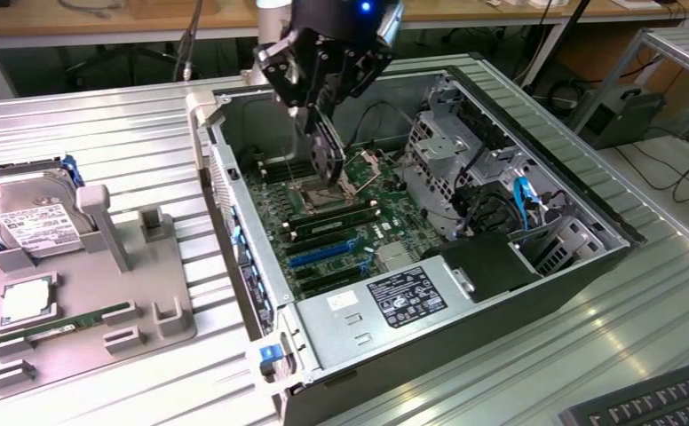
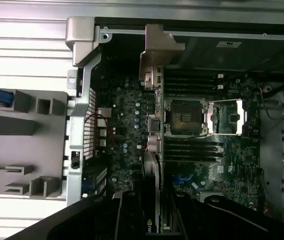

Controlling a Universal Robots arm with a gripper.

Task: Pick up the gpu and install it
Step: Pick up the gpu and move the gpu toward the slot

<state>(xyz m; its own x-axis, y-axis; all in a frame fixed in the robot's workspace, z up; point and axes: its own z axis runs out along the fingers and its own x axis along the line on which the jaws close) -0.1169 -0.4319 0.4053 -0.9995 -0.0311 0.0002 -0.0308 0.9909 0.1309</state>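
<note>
The gpu (image 1: pixel 328 146) hangs edge-on inside the open computer case (image 1: pixel 534 133), above the motherboard (image 1: pixel 357 232) and close to the CPU socket (image 1: pixel 320 197). My gripper (image 1: pixel 320 99) is shut on its upper edge. In the wrist view the gpu (image 2: pixel 152 150) runs as a thin dark strip away from my gripper (image 2: pixel 151 217), with its silver end bracket (image 2: pixel 157 52) at the far end near the case's rear wall. The strip lies over the board just beside the CPU socket (image 2: pixel 184 117). A blue slot (image 1: pixel 320 254) sits lower on the board.
On the exterior view's left a grey fixture (image 1: pixel 143 302) holds a silver hard drive (image 1: pixel 31 222), a CPU chip (image 1: pixel 25 302) and a green RAM stick (image 1: pixel 67 321). Drive cages (image 1: pixel 463 151), cables and the power supply (image 1: pixel 398 297) crowd the case. A keyboard (image 1: pixel 664 404) lies at the lower right.
</note>
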